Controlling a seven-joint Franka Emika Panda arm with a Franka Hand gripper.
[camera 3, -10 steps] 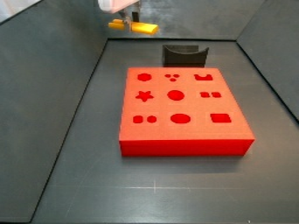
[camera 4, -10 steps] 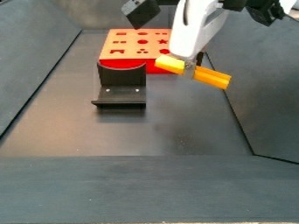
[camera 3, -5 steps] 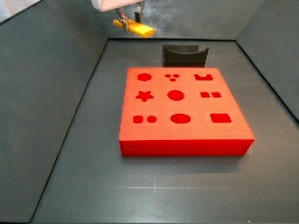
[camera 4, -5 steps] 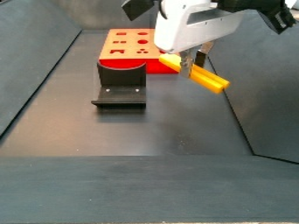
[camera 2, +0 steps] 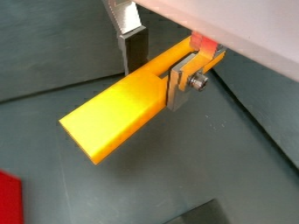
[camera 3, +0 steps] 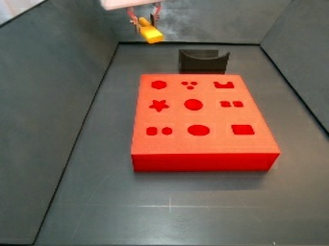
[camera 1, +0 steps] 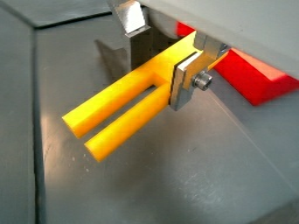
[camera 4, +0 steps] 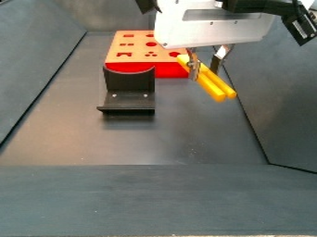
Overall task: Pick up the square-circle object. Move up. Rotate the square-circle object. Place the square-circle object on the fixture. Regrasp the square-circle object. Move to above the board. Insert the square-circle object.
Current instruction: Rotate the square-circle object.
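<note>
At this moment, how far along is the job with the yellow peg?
Pickup looks done: the gripper is shut on the yellow peg and holds it in the air, clear of the floor. In hand is the rotation, the peg hanging tilted. Left to do: the fixture stands empty, and no peg is in the red board.

peg (camera 1: 122, 109): yellow-orange, plain, a darker groove line along it in a wrist view
gripper (camera 2: 158, 54): silver finger plates; white body in a side view (camera 4: 213, 25)
board (camera 3: 201, 120): bright red, darker red cut-outs
fixture (camera 4: 128, 89): black
floor (camera 3: 90, 202): dark grey, faint pale seams
</note>
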